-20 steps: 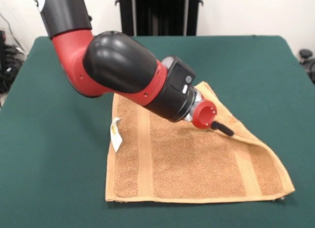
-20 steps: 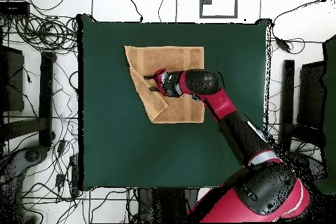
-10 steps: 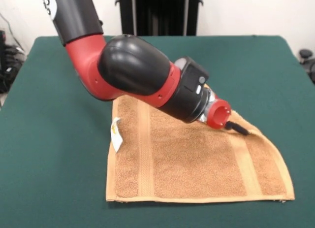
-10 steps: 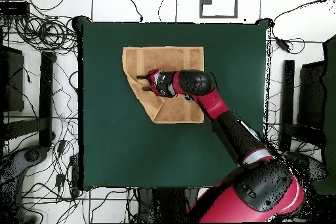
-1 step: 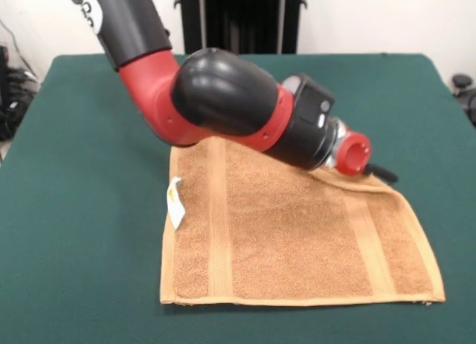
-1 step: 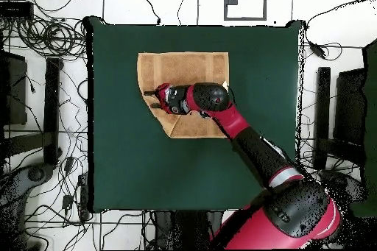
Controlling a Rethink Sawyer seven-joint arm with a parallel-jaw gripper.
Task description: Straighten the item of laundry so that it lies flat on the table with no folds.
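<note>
Towel (image 5: 290, 244) lies mostly flat on the green worktop (image 5: 74, 210) — its far corner hidden behind the arm; end effector (image 5: 381, 173) low at that edge, grip impossible to tell.

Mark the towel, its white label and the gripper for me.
towel (image 5: 290, 240): front view, on the terry middle.
white label (image 5: 175, 203): front view, on the tag at the towel's side hem.
gripper (image 5: 385, 173): front view, on the black tip by the towel's edge.
</note>
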